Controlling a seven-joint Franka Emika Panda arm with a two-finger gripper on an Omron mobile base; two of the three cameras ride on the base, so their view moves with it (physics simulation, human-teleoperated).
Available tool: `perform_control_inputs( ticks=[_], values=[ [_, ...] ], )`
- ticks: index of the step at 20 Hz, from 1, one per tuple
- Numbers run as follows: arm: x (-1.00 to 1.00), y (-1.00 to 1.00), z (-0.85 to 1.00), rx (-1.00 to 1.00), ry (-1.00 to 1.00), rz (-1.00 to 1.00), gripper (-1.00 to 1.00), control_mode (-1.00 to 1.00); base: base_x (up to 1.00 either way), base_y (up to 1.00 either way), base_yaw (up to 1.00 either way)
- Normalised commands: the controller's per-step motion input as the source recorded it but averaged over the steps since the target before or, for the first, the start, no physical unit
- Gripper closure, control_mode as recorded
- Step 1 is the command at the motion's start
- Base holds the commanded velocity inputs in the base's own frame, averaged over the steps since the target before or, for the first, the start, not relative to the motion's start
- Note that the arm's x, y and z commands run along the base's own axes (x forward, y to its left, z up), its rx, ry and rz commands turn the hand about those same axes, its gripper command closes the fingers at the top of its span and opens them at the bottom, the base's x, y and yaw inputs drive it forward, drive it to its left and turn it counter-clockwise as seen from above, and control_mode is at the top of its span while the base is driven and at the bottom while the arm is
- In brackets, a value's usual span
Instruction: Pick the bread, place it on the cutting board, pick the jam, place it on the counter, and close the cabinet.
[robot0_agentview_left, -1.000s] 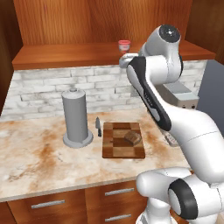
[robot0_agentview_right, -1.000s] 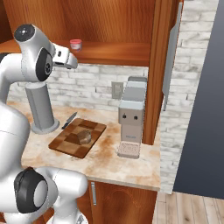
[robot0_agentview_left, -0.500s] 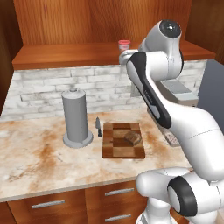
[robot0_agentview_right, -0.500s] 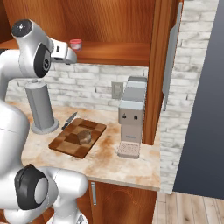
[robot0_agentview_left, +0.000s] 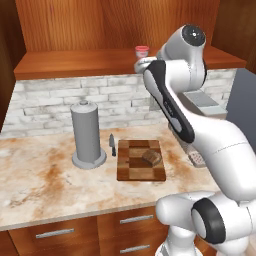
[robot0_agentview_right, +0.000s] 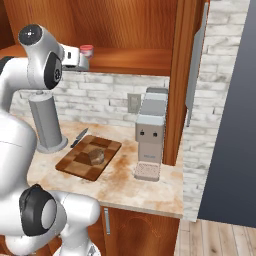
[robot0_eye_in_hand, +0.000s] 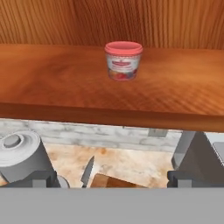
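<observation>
Resting on shelf: jam (robot0_eye_in_hand: 124, 60), upper centre of hand view
Gripper (robot0_eye_in_hand: 112, 178): wide open, empty, short of jar
Bread (robot0_agentview_left: 152, 158): on cutting board (robot0_agentview_left: 135, 167), frame centre

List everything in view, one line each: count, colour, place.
jam: one, red with pale band, upright on the cabinet shelf.
bread: one, dark brown, on the cutting board.
cutting board: one, checkered brown, on the counter.
knife: one, dark, lying left of the board.
grey canister: one, on the counter, left of the knife.
grey appliance: one, on the counter beside the open cabinet door.
counter: one, beige, orange-blotched.
gripper: one, white, open, raised at the shelf before the jam.
</observation>
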Motion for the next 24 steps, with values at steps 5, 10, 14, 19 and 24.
perform_control_inputs(
  ticks=[5,10,14,19,24],
  values=[
    [0.24,0.0,0.13,0.0,0.0,0.01,-1.0,-1.0,0.0,0.0,0.0],
    [0.23,0.0,0.23,0.0,0.0,0.0,-1.0,-1.0,0.0,0.0,0.0],
    [0.27,0.0,0.19,0.0,0.0,0.0,-1.0,-1.0,0.0,0.0,0.0],
    [0.27,0.0,0.05,0.0,0.0,0.0,-1.0,-1.0,0.0,0.0,0.0],
    [0.35,0.0,0.02,0.0,0.0,0.0,-1.0,-1.0,0.0,0.0,0.0]
  ],
)
